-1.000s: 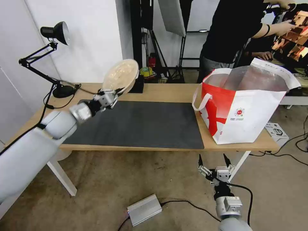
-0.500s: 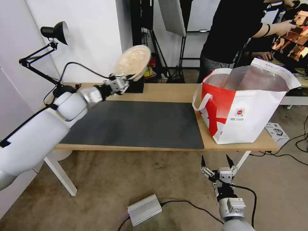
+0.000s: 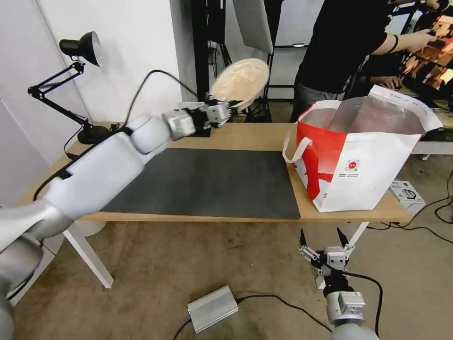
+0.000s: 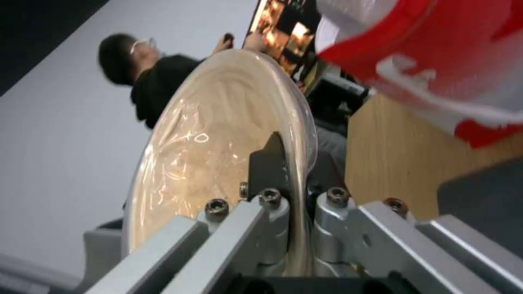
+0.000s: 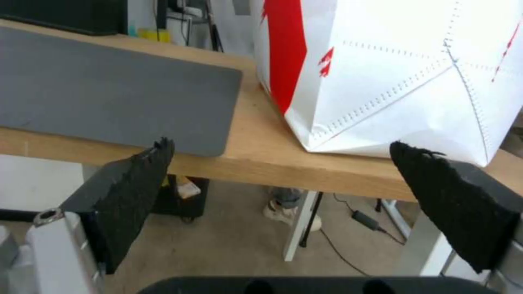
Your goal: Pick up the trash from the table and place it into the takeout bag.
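My left gripper (image 3: 227, 108) is shut on the rim of a shallow tan bowl (image 3: 239, 79), held on edge high above the table's (image 3: 245, 134) back part, left of the takeout bag (image 3: 361, 156). Up close, the bowl's (image 4: 218, 139) rim sits pinched between the two fingers (image 4: 267, 163). The white-and-red bag stands open on the table's right end, foil lining showing, and its side (image 5: 392, 73) is also seen from the front. My right gripper (image 3: 324, 238) is open at table height, just in front of the table's front edge, with nothing between its pads (image 5: 136, 179).
A dark grey mat (image 3: 203, 182) covers the table's middle. A black desk lamp (image 3: 80, 47) stands at the back left, a black box (image 3: 203, 125) behind my wrist. A silver box (image 3: 212, 308) and cables lie on the floor. A person stands behind the bag.
My left arm has swung right and risen, carrying the tan bowl from above the table's back left toward the bag. The right gripper has hardly moved.
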Controlling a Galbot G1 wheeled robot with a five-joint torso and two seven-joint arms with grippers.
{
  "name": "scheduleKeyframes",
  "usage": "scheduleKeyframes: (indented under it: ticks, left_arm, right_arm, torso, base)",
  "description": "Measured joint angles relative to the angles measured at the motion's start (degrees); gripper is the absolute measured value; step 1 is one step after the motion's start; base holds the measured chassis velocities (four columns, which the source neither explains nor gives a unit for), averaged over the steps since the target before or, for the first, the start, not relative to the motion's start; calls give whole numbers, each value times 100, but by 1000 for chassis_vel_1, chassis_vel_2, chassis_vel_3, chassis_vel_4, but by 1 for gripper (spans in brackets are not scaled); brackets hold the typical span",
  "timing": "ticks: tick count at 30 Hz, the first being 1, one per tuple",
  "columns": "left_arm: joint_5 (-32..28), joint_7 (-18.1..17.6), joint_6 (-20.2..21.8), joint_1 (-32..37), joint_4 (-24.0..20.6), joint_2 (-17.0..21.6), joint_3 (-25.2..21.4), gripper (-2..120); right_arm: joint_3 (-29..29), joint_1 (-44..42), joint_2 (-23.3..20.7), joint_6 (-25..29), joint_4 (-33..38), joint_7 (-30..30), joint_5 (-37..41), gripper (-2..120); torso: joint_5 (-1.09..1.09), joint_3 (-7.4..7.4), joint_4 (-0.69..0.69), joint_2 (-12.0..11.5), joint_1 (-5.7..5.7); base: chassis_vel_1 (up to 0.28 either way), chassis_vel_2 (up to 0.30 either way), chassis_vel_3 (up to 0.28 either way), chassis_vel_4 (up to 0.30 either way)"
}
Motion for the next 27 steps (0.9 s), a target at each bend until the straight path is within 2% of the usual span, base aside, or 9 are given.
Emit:
scheduleKeyframes:
  ticks: [3,4,7,22,27]
  left_arm:
    - [137,30,-30,-178,304,-440,105,0]
    - [137,30,-30,-178,304,-440,105,0]
    - [236,78,-55,-293,502,-763,183,0]
    - [338,240,104,-531,572,-1132,599,0]
    - [485,321,68,-566,672,-1359,669,0]
  right_arm:
    - [49,-30,22,1,-9,5,0,100]
    - [49,-30,22,1,-9,5,0,100]
    - [107,-78,51,1,-9,9,0,100]
    - [129,-111,101,4,-51,15,-9,100]
    - [132,-104,125,9,-56,19,-10,100]
  torso:
    - [-1,0,1,0,0]
    - [-1,0,1,0,0]
    - [0,-1,-1,0,0]
    - [-2,-1,1,0,0]
    - [-2,-1,1,0,0]
  base:
    - [0,0,0,0]
    - [0,0,0,0]
    - [0,0,0,0]
    - [0,0,0,0]
    - [0,0,0,0]
